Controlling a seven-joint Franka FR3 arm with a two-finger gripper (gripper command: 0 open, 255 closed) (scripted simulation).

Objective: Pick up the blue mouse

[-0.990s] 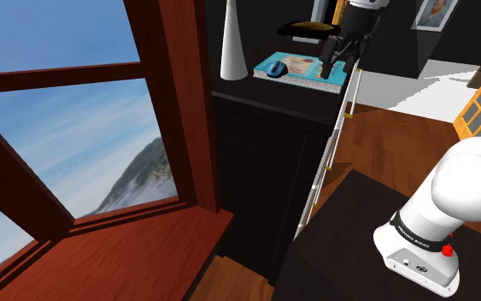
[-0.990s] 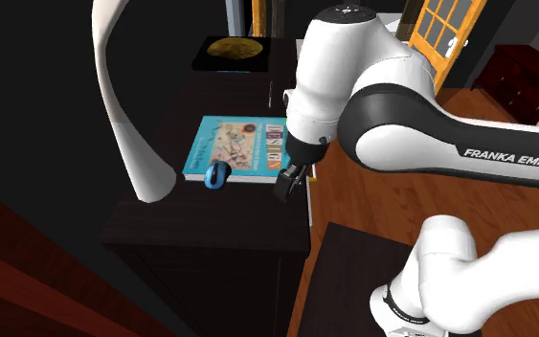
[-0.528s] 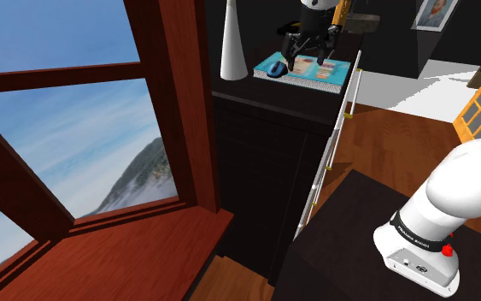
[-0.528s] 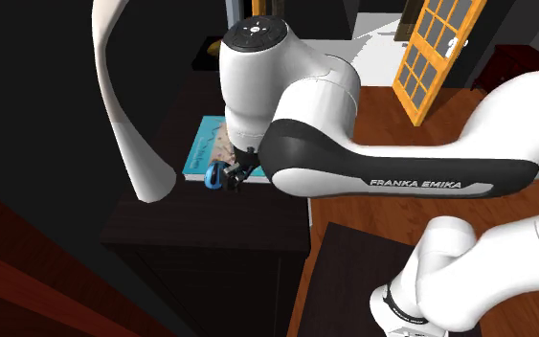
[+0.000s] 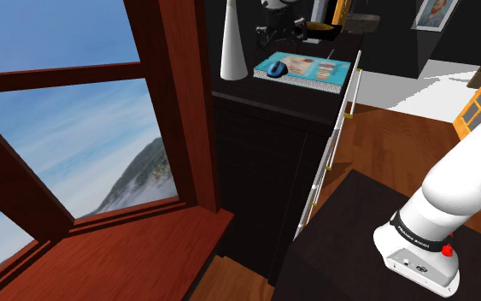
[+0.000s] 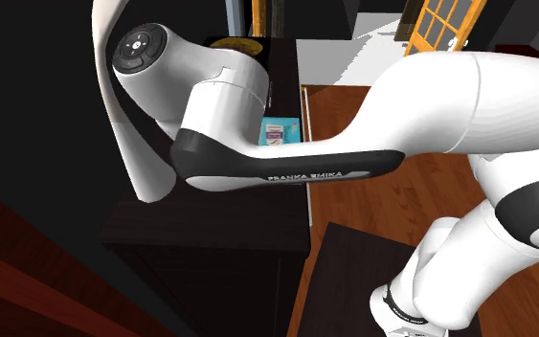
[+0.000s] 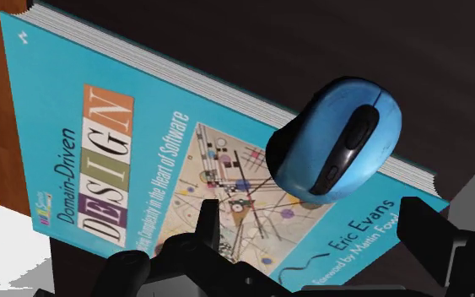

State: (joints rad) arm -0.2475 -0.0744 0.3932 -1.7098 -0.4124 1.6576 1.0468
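Observation:
The blue mouse (image 7: 337, 142) with its black wheel strip lies on one corner of a teal book (image 7: 134, 143), part of it overhanging the dark cabinet top. In the shoulder view the mouse (image 5: 275, 71) sits at the book's (image 5: 307, 67) left end, and my black gripper (image 5: 281, 31) hangs a little above it. The wrist view has the gripper (image 7: 311, 245) open, its fingers (image 7: 206, 226) apart and short of the mouse, touching nothing. In the second exterior view my arm covers the mouse, and a strip of the book (image 6: 277, 131) peeks out.
A tall white vase (image 5: 232, 43) stands close beside the mouse, toward the shoulder view's left. A dark tray with a gold dish (image 6: 239, 44) sits at the cabinet's far end. The red window frame (image 5: 183, 103) rises beside the black cabinet (image 5: 272, 145).
My gripper has swung across the book toward the shoulder view's left and now hangs over the mouse. The arm now hides the mouse in the second exterior view.

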